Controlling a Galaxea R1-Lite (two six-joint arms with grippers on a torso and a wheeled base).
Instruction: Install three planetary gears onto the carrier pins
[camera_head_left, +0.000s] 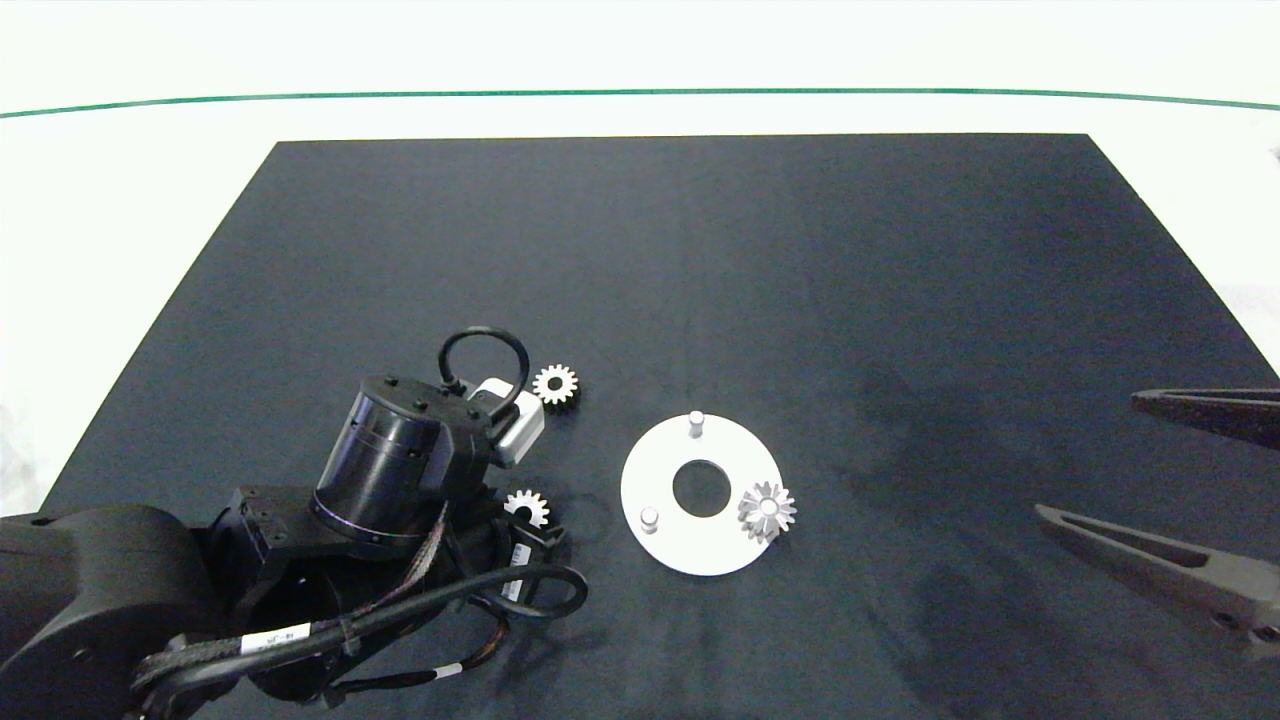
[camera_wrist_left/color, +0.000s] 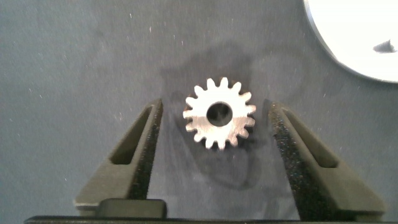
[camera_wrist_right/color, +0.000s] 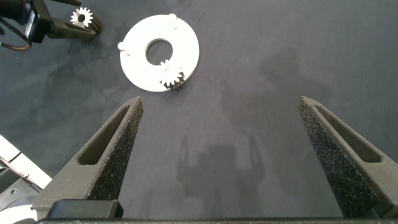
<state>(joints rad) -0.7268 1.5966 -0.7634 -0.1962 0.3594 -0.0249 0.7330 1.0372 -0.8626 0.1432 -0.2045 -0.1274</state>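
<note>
The left gripper (camera_wrist_left/color: 214, 127) sits low over the black cloth mat (camera_head_left: 700, 250) at the near left, fingers spread wide on either side of a small silvery toothed spur gear (camera_wrist_left/color: 219, 116) that lies flat on the mat. Neither finger touches it, there's a gap on both sides. In the head view the dark left arm (camera_head_left: 380, 470) covers only the edge of that gear, most of it pokes out.

Just right of it is the flat white round disc with a big centre hole (camera_head_left: 660, 480). One silvery gear (camera_head_left: 767, 510) is already seated on the disc's right-hand peg. The other two short white-grey pegs are bare: the near-left one (camera_head_left: 649, 518) and the far one (camera_head_left: 696, 422).

Over at the right edge, the right gripper (camera_head_left: 1160, 460) hangs well apart from the disc, fingers wide open, holding nothing.

Farther back, a third silvery gear (camera_head_left: 555, 384) lies loose on the mat just beyond the left arm's wrist.
</note>
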